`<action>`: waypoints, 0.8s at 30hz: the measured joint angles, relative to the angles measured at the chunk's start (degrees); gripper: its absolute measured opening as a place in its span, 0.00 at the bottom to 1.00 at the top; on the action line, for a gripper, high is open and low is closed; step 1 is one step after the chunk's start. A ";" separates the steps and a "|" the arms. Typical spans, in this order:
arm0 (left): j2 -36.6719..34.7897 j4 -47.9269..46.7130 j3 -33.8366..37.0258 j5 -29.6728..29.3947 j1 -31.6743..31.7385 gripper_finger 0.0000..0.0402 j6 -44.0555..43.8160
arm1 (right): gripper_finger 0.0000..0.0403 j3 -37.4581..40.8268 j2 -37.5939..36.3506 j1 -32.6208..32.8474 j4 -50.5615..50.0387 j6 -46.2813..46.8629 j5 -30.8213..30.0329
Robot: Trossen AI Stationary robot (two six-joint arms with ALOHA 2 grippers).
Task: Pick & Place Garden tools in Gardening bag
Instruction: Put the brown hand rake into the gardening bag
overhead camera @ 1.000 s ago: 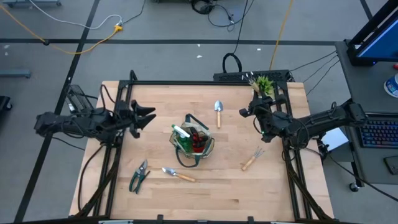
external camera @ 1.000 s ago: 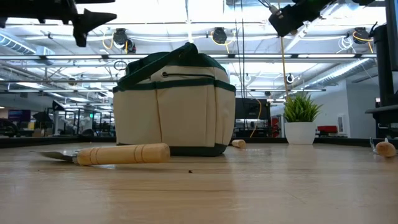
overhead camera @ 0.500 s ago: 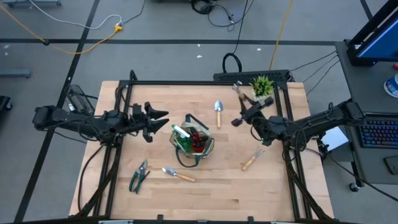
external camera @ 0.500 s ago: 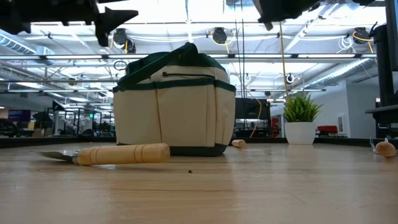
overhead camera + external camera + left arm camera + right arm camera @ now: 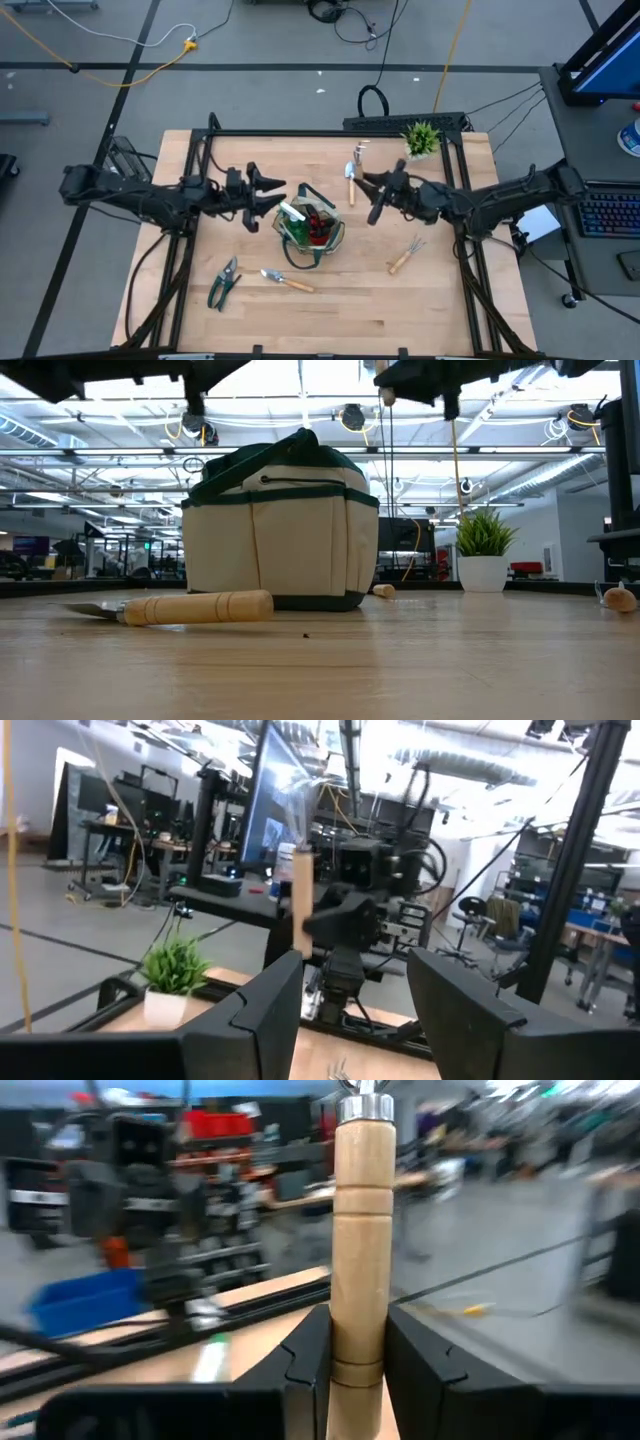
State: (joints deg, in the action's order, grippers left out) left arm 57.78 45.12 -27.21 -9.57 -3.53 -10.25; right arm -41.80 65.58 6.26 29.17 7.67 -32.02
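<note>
The khaki bag with green trim (image 5: 312,228) stands mid-table and also shows in the low view (image 5: 280,525). A green spray bottle (image 5: 292,212) and a red glove (image 5: 319,224) are inside it. My right gripper (image 5: 370,196) is high, just right of the bag, shut on a wooden-handled metal tool (image 5: 360,1230). My left gripper (image 5: 272,192) is open and empty, high, just left of the bag. On the table lie a trowel (image 5: 350,176), another trowel (image 5: 286,280), a hand fork (image 5: 405,257) and green pruners (image 5: 223,283). My right gripper pinches the tool's wooden handle (image 5: 358,1330) between its two fingers, low on the handle. The fingers come roughly level from the table's right and lie across it. The tool stands upright, metal ferrule (image 5: 362,1102) up, lifted clear of the table. Its butt end (image 5: 385,396) pokes out below.
A small potted plant (image 5: 421,137) stands at the far right of the table. A black frame (image 5: 300,134) runs along the table's far and side edges. A trowel lies between the bag and the near edge.
My right gripper has carried the wooden-handled tool from beside the potted plant toward the table's left, up to the bag, turning as it went. My left gripper has gone toward the table's right, toward the bag, staying open. Both stay high above the table.
</note>
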 joint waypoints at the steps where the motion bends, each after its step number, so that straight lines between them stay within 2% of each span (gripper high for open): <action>1: 0.96 0.00 -1.03 0.54 0.00 0.46 0.23 | 0.15 0.00 0.00 -0.63 -0.45 2.04 2.38; 7: 6.53 -0.46 -6.84 2.57 0.00 0.46 2.47 | 0.15 0.00 -0.01 -3.85 -1.58 11.83 16.32; 13: 12.10 -2.36 -12.51 2.69 0.00 0.46 2.64 | 0.15 0.00 -0.02 -5.29 0.93 17.97 26.01; 17: 15.87 -3.55 -15.53 3.66 0.00 0.46 2.69 | 0.15 0.00 -0.02 -5.51 2.42 18.93 29.04; 24: 22.41 -3.55 -20.85 3.78 0.00 0.46 2.31 | 0.15 -0.02 -0.02 -5.50 2.97 17.80 29.73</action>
State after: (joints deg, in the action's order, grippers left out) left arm 80.19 41.57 -48.06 -5.78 -3.53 -7.94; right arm -41.82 65.56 0.76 32.14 25.47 -2.29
